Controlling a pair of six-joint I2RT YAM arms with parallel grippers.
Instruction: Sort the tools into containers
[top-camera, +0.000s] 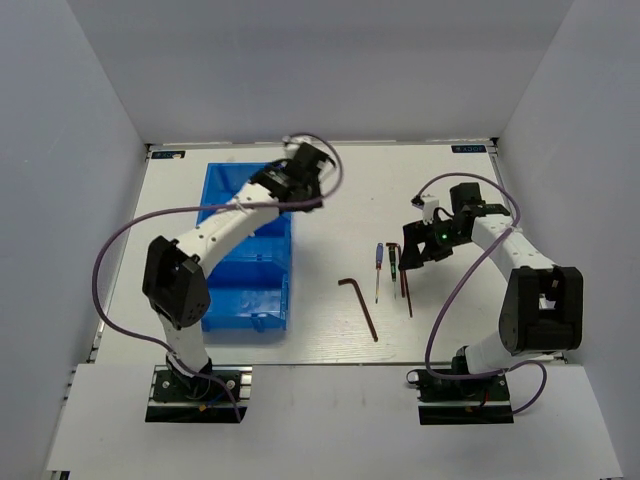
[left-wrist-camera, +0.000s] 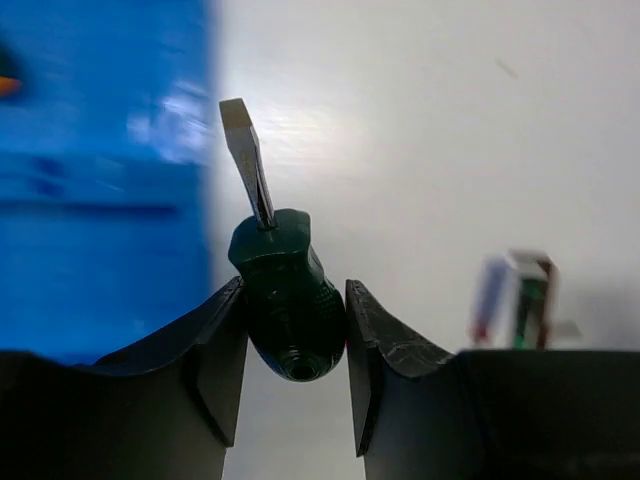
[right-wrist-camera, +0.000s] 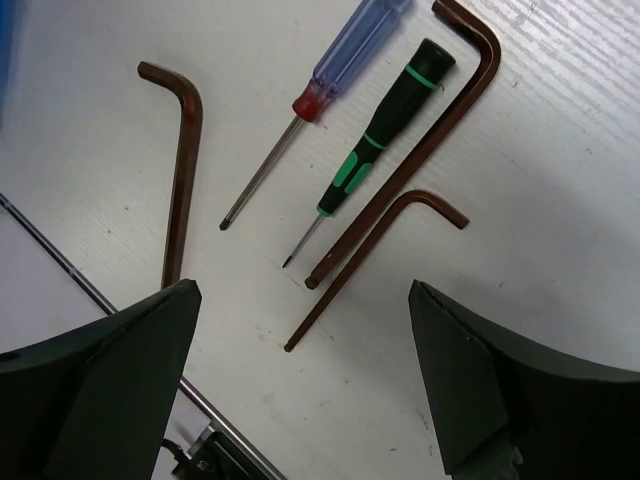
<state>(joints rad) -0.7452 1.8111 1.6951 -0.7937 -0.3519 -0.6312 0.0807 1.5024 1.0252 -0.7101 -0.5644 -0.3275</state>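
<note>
Nearest me on the table (top-camera: 330, 345), right of centre, are the loose tools. A lone hex key (right-wrist-camera: 182, 170) lies apart on the bin side. Then, close together: the blue-handled driver (right-wrist-camera: 345, 60), the green-and-black driver (right-wrist-camera: 390, 115), a long hex key (right-wrist-camera: 420, 150) and a short hex key (right-wrist-camera: 370, 255). The two keys lie just beside each other. All are flat & roughly parallel, so any pick needs a pinch across one shaft w/o nudging its neighbour.

My right gripper (right-wrist-camera: 300, 300) hangs over that cluster, jaws spread wide, nothing btwn them. Wide fits: I'm above and not committed to one tool. The crowding is the obstacle, so the lone key is prob. the easier grab.

To the left, the blue bin (top-camera: 222, 300) runs near to far w/ dividers across it. Its contents are too blurred to name.

Farthest out, my left gripper (left-wrist-camera: 295, 290) is clamped on the stubby green screwdriver (left-wrist-camera: 290, 325), pads on the fat handle, blade pointing away from the wrist. The handle gives the firm hold; the blade's too thin. It's by the bin's far right corner. In the wrist view it's over bare table w/ the bin wall just alongside, so not over a compartment yet. I judge it must cross the rim before letting go, and the rim is the only thing in the way.
</note>
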